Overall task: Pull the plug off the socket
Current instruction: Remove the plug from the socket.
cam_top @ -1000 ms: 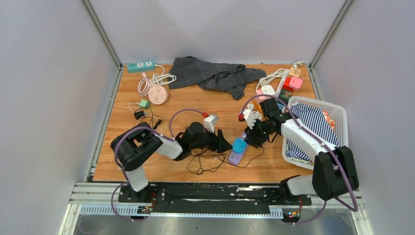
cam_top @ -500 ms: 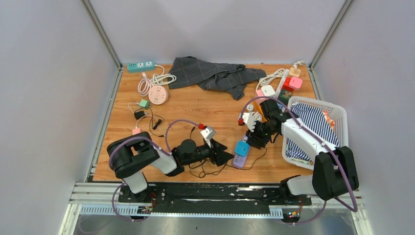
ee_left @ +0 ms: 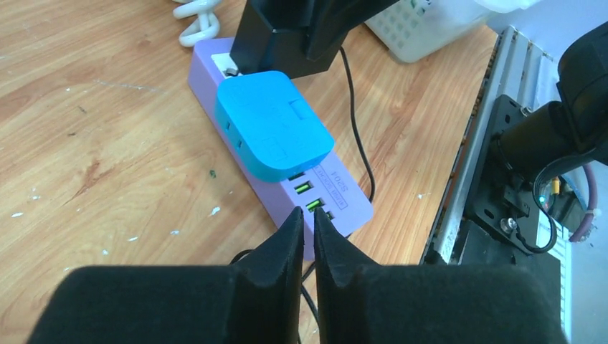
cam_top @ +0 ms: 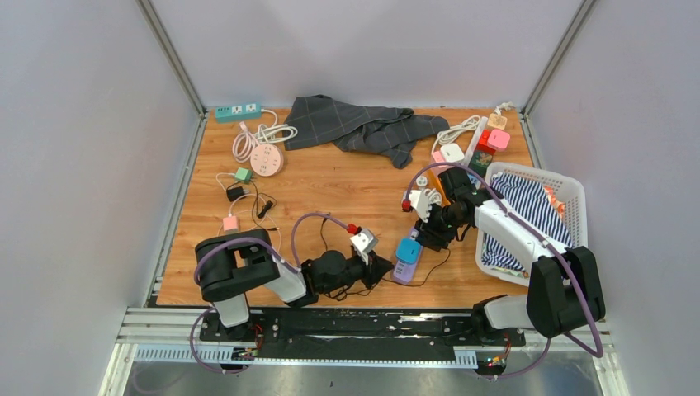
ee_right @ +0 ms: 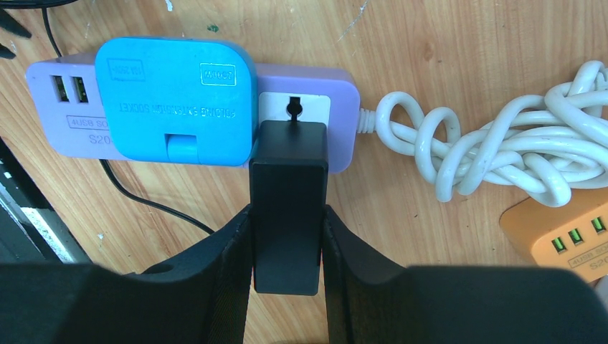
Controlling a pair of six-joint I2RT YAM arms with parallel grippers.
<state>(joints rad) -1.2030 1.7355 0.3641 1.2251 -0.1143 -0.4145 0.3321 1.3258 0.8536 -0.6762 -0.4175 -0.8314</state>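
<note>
A purple socket strip [cam_top: 402, 270] lies near the table's front edge. A blue adapter [cam_top: 405, 248] and a black plug [ee_right: 288, 193] are plugged into it. My right gripper [ee_right: 287, 210] is shut on the black plug, a finger pressed on each side of its body. In the left wrist view the plug [ee_left: 276, 36] stands at the far end of the strip [ee_left: 330, 204], beyond the blue adapter [ee_left: 276, 129]. My left gripper [ee_left: 307, 213] sits low at the strip's USB end. Its jaws are drawn together with only a sliver between them and nothing held.
A thin black cable [cam_top: 347, 285] loops on the wood under my left gripper. The strip's coiled white cord [ee_right: 502, 150] and an orange socket [ee_right: 566, 236] lie behind it. A white basket [cam_top: 575, 196] stands right; a grey cloth [cam_top: 355, 124] and other sockets [cam_top: 266, 159] lie at the back.
My left arm has swung toward the front edge and closer to the strip's near end, and its jaws have closed from wide open. The right gripper has kept its hold on the plug.
</note>
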